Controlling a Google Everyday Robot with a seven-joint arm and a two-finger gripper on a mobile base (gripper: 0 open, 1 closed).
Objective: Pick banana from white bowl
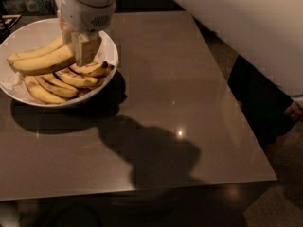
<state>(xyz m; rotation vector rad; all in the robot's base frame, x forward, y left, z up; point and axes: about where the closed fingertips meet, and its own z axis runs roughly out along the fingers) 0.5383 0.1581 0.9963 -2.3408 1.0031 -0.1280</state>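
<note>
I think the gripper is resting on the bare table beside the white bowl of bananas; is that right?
Not quite. The camera view shows the gripper raised over the white bowl, lifting a banana, not on the table beside it.

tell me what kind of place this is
Probably an indoor kitchen or break room, dimly lit: a glossy dark brown table holds a wide white glossy bowl piled with ripe yellow bananas, above a speckled floor. The robot's white gripper is lifting a banana above the others.
</note>
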